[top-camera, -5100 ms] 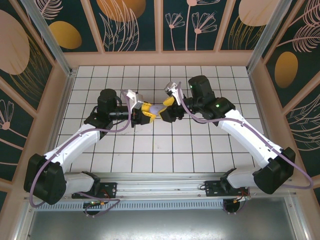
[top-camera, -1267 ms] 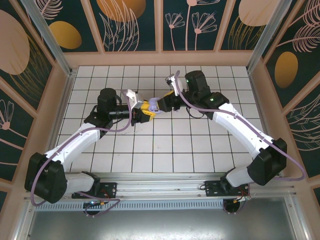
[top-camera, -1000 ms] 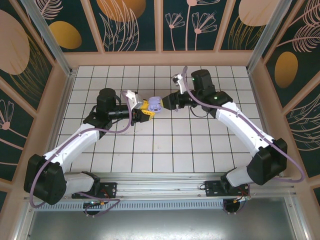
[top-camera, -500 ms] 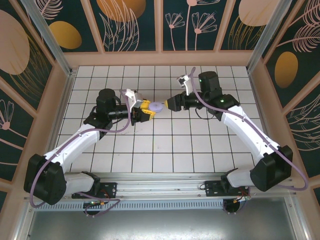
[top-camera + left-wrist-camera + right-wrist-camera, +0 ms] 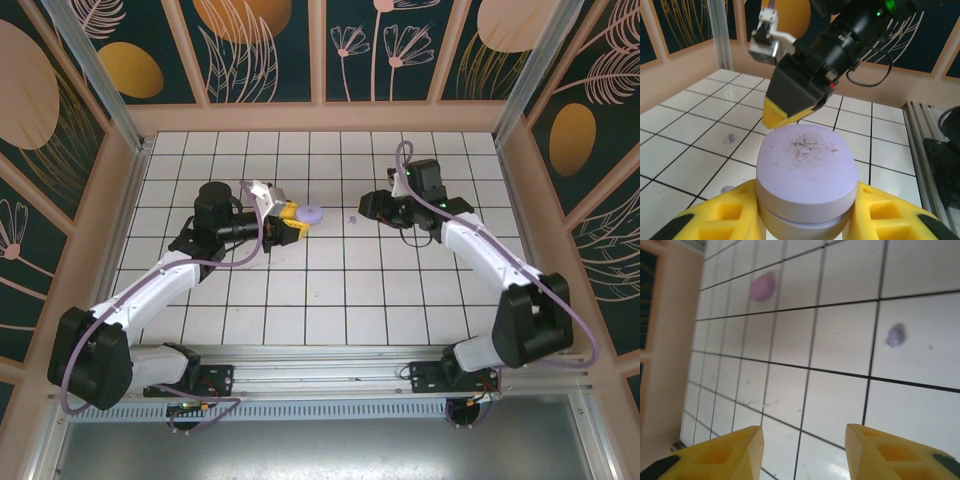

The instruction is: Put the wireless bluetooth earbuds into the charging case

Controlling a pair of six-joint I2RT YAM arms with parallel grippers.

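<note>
My left gripper point(image 5: 297, 219) is shut on a closed lilac oval charging case point(image 5: 312, 212), which sits between the yellow fingers point(image 5: 715, 220) in the left wrist view point(image 5: 807, 172). One tiny lilac earbud point(image 5: 351, 219) lies on a tile between the two grippers. The left wrist view has two earbud specks point(image 5: 731, 136) point(image 5: 726, 189) on the floor left of the case. My right gripper point(image 5: 368, 206) hovers right of the case, apart from it, open and empty point(image 5: 804, 432). Ahead of it lie an earbud point(image 5: 896, 335) and a blurred lilac blob point(image 5: 762, 287).
The white tiled floor point(image 5: 330, 290) is ringed by a wooden border point(image 5: 320, 118) and patterned walls. A metal rail point(image 5: 330, 360) runs along the near edge by the arm bases.
My right gripper has drawn back to the right, away from the case. The case stays in my left gripper, and a lilac speck now shows on the tile between them.
</note>
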